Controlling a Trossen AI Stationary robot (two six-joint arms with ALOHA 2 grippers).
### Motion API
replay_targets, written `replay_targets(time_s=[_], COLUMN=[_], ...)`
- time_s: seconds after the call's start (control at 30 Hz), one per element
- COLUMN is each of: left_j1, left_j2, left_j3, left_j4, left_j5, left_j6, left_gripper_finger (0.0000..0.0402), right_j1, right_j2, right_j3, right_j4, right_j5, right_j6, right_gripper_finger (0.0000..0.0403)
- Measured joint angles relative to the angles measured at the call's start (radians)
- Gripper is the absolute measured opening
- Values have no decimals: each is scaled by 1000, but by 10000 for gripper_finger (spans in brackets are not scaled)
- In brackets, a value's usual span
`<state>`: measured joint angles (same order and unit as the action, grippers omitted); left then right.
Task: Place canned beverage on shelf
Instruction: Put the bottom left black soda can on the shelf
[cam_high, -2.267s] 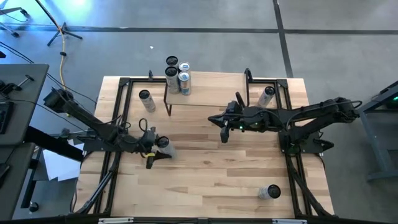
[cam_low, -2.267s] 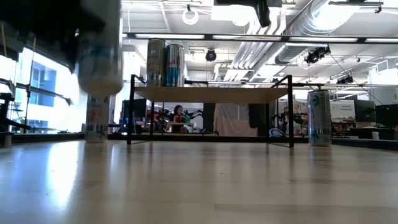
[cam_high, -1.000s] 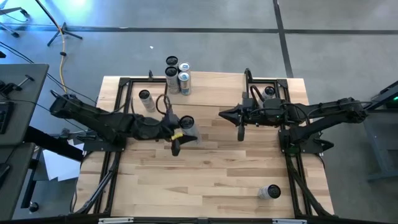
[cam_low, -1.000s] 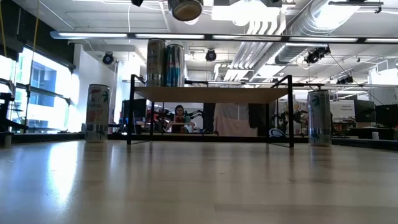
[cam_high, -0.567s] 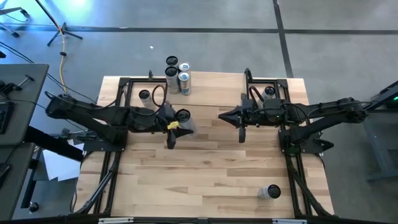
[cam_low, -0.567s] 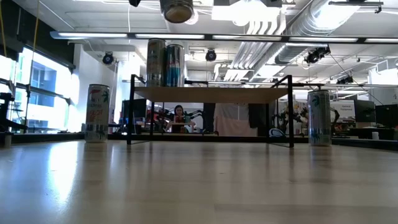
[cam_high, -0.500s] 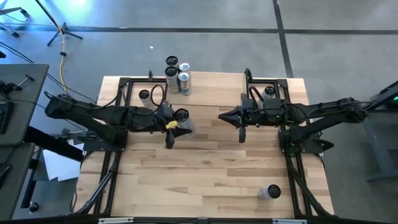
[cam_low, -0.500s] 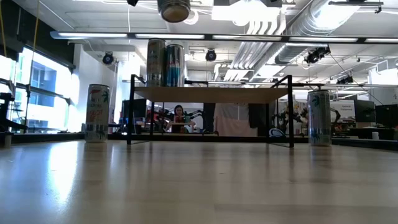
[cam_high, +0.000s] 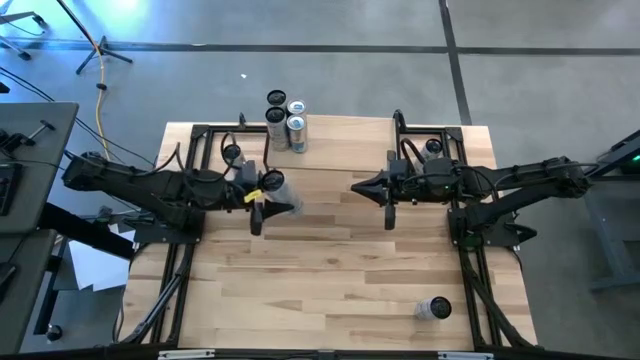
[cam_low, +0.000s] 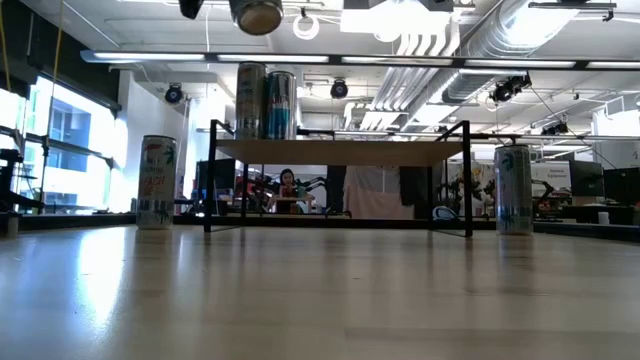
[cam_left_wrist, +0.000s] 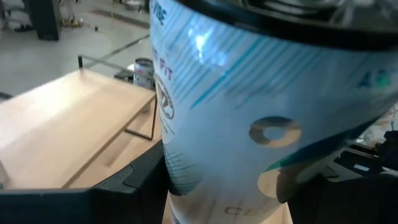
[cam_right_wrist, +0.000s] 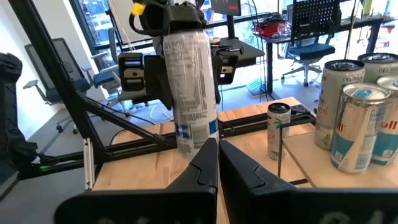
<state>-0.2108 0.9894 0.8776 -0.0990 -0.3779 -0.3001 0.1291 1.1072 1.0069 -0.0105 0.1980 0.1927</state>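
My left gripper (cam_high: 270, 192) is closed around a white and blue can (cam_high: 272, 183), held upright in the air just off the shelf's (cam_high: 340, 145) left near corner. The can's base shows at the top of the low view (cam_low: 258, 14), above the level of the shelf board (cam_low: 340, 152). Four cans (cam_high: 284, 118) stand on the shelf's left end. My right gripper (cam_high: 358, 186) is shut and empty, in the air in front of the shelf's right half. My left gripper pinches the can's round side wall (cam_left_wrist: 163, 163) between its two fingers, about mid-height (cam_right_wrist: 163, 74). The fingers (cam_left_wrist: 127, 180) come level from the table's left. The can stands upright in the hold, lifted clear of table and shelf.
One can (cam_high: 232, 152) stands on the table left of the shelf, another (cam_high: 432, 148) right of it behind my right arm. A can (cam_high: 434, 308) stands near the table's near right corner. Black frame rails run along both table sides.
My left gripper has carried the can toward the table's far edge, toward the shelf's left end. The can stays upright and clear of the table.
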Motion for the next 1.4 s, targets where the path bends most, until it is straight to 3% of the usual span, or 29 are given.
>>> replay_targets(time_s=[0.4, 0.7, 0.93, 1.17, 1.4], left_j1=[3, 3, 3, 1, 12], left_j2=[-5, -5, -4, 93, 298], left_j3=[0, 0, 0, 22, 190], left_j4=[-9, -8, -8, 8, -18], left_j5=[8, 8, -30, -55, -107], left_j6=[32, 5, -42, -167, -132], left_gripper_finger=[210, 210, 210, 210, 210], right_j1=[0, 0, 0, 0, -1], right_j2=[1, 1, 1, -22, -101], right_j3=[0, 0, 0, 0, 0], right_j4=[-17, -20, -70, -77, -75], right_j5=[-20, -104, -104, -21, 172], right_j6=[53, 50, 22, -56, -122], right_gripper_finger=[0, 0, 0, 0, 0])
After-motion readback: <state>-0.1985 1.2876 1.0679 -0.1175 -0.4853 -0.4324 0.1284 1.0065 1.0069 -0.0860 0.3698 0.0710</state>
